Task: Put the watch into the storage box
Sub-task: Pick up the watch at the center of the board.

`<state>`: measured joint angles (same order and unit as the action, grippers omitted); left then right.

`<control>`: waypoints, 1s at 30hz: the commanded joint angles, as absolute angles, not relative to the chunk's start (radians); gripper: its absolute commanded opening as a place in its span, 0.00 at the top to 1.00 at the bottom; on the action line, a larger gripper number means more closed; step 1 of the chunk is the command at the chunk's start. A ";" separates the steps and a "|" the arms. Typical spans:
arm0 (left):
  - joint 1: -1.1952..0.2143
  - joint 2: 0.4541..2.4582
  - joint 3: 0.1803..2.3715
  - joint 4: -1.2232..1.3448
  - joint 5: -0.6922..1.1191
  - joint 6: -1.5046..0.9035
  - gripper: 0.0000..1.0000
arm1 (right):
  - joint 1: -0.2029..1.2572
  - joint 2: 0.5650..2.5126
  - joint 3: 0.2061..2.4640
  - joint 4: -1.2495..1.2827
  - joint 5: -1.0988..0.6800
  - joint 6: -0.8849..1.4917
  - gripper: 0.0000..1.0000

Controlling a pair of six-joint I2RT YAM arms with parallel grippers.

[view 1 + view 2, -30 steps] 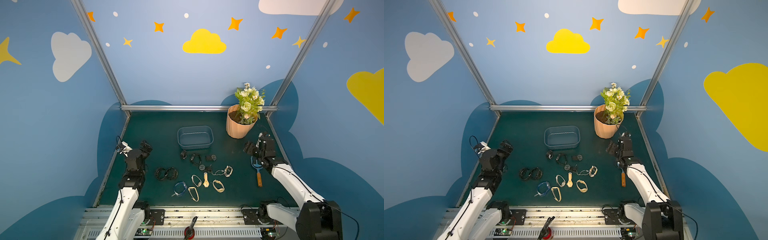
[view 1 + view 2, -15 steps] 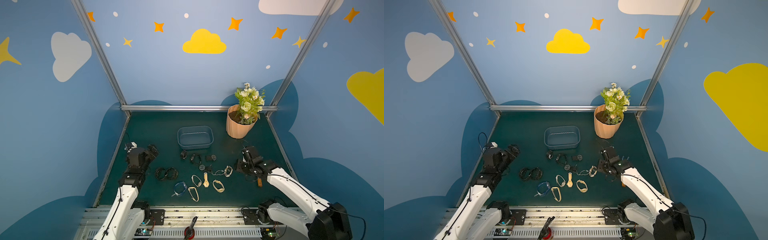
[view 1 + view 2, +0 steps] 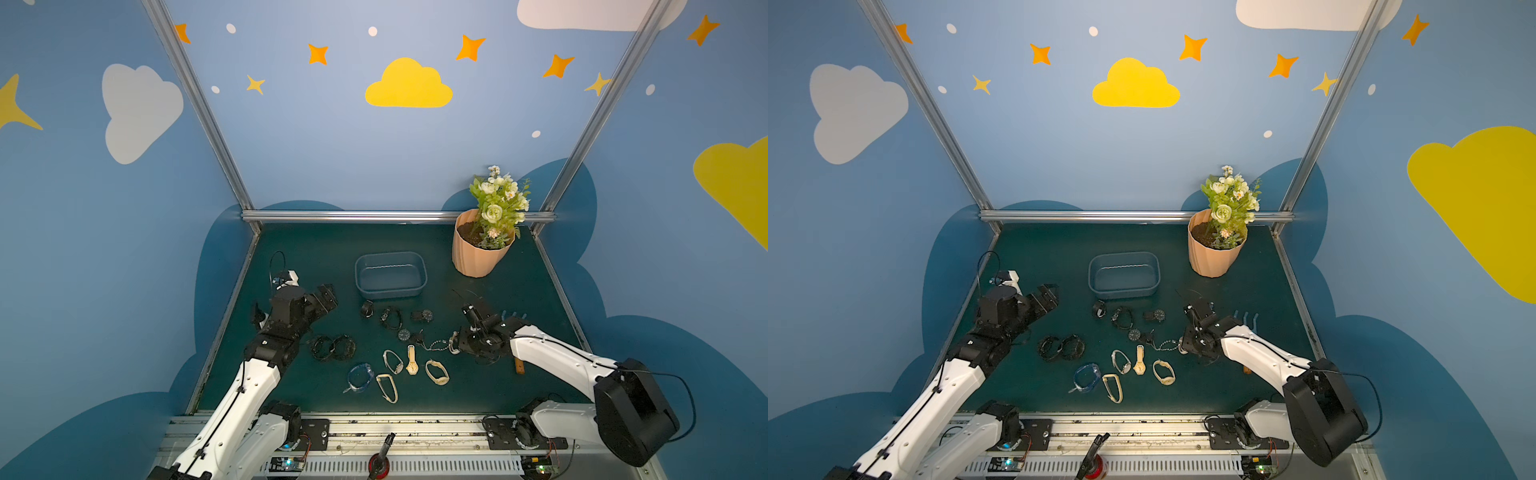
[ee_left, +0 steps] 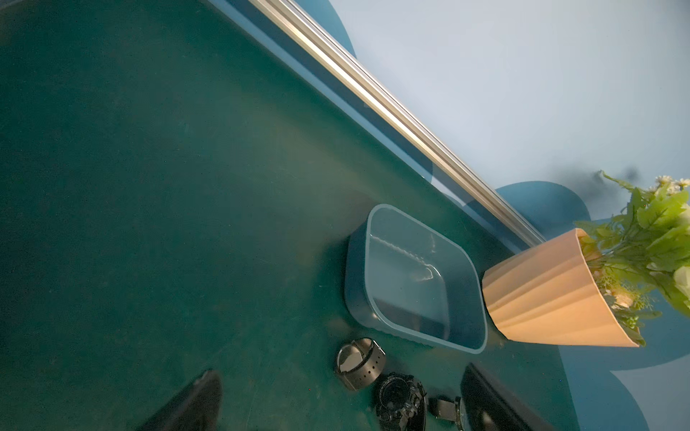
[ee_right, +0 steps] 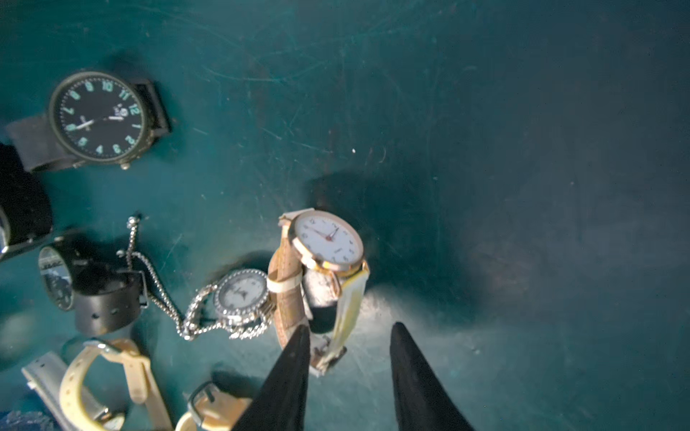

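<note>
Your right gripper is low over the green table, its two black fingers on either side of the loose strap end of the white-dial watch. One finger looks to touch the tan strap, but the wrist view is so close that you cannot tell whether the jaws pinch it or merely straddle it. The watch stands on its looped strap, dial tilted upward, at the right edge of the scatter of watches. Just beside it lies a small silver chain watch, and farther off a black watch with green numerals. The storage box sits behind the scatter, well apart from the watch, with the peach flowerpot near it on the right. Your left gripper hovers at the left of the table, jaws spread wide and holding nothing.
</note>
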<state>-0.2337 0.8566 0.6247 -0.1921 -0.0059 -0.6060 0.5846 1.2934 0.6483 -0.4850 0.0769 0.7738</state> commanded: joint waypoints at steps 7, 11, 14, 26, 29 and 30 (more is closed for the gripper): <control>-0.330 0.921 0.664 -0.202 -0.037 -0.600 0.00 | 0.593 1.376 0.666 -0.427 0.141 0.788 0.74; -0.352 0.921 0.664 -0.184 -0.040 -0.597 0.00 | 0.597 1.417 0.664 -0.403 0.144 0.788 0.82; -0.358 0.923 0.667 -0.188 -0.041 -0.601 0.00 | 0.597 1.437 0.667 -0.405 0.137 0.787 0.93; -0.361 0.918 0.658 -0.182 -0.037 -0.600 0.00 | 0.600 1.275 0.754 -0.542 0.232 0.720 1.00; -0.360 0.907 0.645 -0.173 -0.047 -0.594 0.00 | 0.600 1.236 0.799 -0.578 0.264 0.678 1.00; -0.362 0.903 0.641 -0.170 -0.050 -0.593 0.00 | 0.600 1.228 0.821 -0.589 0.276 0.661 1.00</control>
<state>-0.3588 0.9218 0.6437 -0.1791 -0.0319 -0.6056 0.5938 1.2602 0.7624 -0.5255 0.2138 0.7166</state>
